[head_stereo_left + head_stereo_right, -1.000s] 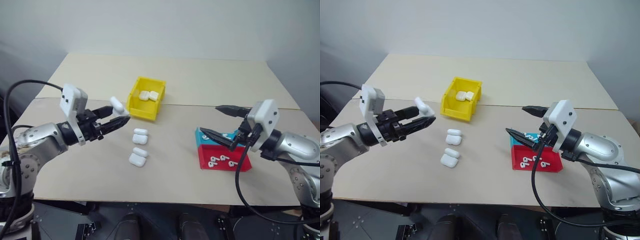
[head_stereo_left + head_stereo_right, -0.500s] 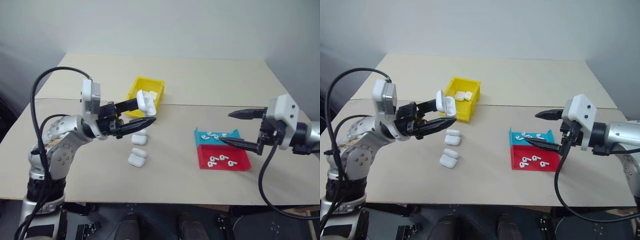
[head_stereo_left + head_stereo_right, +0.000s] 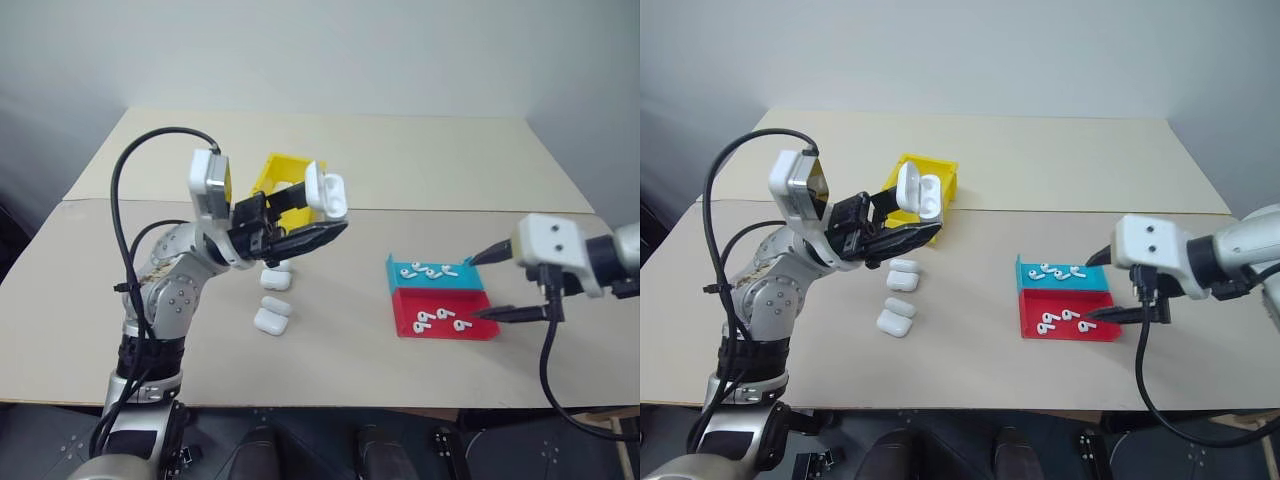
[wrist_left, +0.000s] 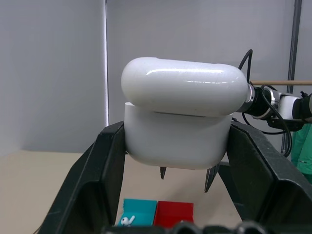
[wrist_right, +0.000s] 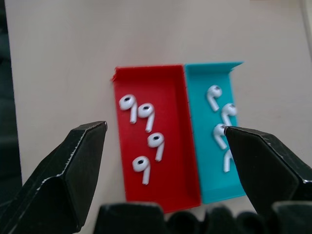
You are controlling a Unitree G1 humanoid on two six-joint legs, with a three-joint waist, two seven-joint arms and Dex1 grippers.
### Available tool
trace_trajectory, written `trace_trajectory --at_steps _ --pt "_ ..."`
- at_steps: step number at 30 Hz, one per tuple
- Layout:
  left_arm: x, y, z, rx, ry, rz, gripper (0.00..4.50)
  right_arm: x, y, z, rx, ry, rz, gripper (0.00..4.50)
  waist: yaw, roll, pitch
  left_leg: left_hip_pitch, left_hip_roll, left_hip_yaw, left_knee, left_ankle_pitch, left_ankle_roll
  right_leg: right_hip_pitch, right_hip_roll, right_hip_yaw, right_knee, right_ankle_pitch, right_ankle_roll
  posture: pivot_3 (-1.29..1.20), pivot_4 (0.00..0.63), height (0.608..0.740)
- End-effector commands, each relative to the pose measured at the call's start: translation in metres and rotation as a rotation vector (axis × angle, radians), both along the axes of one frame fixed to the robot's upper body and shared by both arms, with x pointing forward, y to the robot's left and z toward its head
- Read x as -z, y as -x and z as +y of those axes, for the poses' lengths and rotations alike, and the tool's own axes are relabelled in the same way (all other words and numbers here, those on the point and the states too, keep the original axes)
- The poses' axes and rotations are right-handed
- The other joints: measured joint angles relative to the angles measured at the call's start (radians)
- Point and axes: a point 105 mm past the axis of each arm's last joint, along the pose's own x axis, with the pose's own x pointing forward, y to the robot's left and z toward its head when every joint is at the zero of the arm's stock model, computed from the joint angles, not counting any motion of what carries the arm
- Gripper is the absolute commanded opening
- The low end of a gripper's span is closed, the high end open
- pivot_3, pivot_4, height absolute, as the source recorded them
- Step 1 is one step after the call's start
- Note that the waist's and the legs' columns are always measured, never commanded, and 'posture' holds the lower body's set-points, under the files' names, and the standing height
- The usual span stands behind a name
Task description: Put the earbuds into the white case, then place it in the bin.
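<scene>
Red tray (image 5: 168, 161) holding four earbuds (image 5: 144, 127), left jaws pinching white case (image 4: 179, 114), right jaws spread

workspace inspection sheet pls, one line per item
surface: beige table, seam across it
job's things: open white case in left gripper; earbuds in red tray, more in teal tray; yellow bin behind the arm
clutter: two spare cases on table
grippers: left shut on case; right gripper open above trays
cables: black cable looping over left arm, another under right
surroundings: plain grey wall
</scene>
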Motion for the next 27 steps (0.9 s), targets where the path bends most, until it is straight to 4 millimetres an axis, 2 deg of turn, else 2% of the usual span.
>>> trace_trajectory --at_steps 1,3,4,7,9,19,27 --pt "-0.004 0.008 -0.007 -0.009 0.009 -0.061 2.81 0.004 -0.004 0.001 -0.027 0.08 -0.009 4.5 0.0 0.0 0.0 0.0 0.0 0.0 0.0 0.0 0.0 0.0 0.0 0.0 0.0 0.0 0.0 0.0 0.15 0.74" --pt "-0.004 0.01 -0.009 -0.008 0.015 -0.057 2.81 0.01 -0.007 0.0 -0.051 0.129 -0.001 4.5 0.001 0.0 0.0 0.0 0.0 0.0 0.0 0.0 0.0 0.0 0.0 0.0 0.0 0.0 0.0 0.0 0.15 0.74" --pt "-0.004 0.011 -0.009 -0.007 0.015 -0.053 2.81 0.013 -0.01 -0.001 -0.051 0.143 -0.004 4.32 0.001 0.0 0.0 0.0 0.0 0.0 0.0 0.0 0.0 0.0 0.0 0.0 0.0 0.0 0.0 0.0 0.15 0.74" --pt "0.0 0.012 -0.009 -0.008 0.003 -0.045 2.81 0.02 -0.016 -0.006 -0.033 0.173 0.011 3.65 0.001 0.0 0.0 0.0 0.0 0.0 0.0 0.0 0.0 0.0 0.0 0.0 0.0 0.0 0.0 0.0 0.15 0.74" --pt "0.002 0.013 -0.009 -0.01 -0.004 -0.048 2.81 0.024 -0.018 -0.008 -0.011 0.178 0.022 2.93 0.002 0.0 0.0 0.0 0.0 0.0 0.0 0.0 0.0 0.0 0.0 0.0 0.0 0.0 0.0 0.0 0.15 0.74" --pt "0.005 0.015 -0.011 -0.017 -0.013 -0.045 2.81 0.048 -0.02 -0.013 0.135 0.218 0.123 2.93 0.004 0.0 0.0 0.0 0.0 0.0 0.0 0.0 0.0 0.0 0.0 0.0 0.0 0.0 0.0 0.0 0.15 0.74" --pt "0.006 0.018 -0.014 -0.018 -0.005 -0.04 2.81 0.067 -0.021 -0.017 0.169 0.27 0.137 2.93 0.004 0.0 0.0 0.0 0.0 0.0 0.0 0.0 0.0 0.0 0.0 0.0 0.0 0.0 0.0 0.0 0.15 0.74"
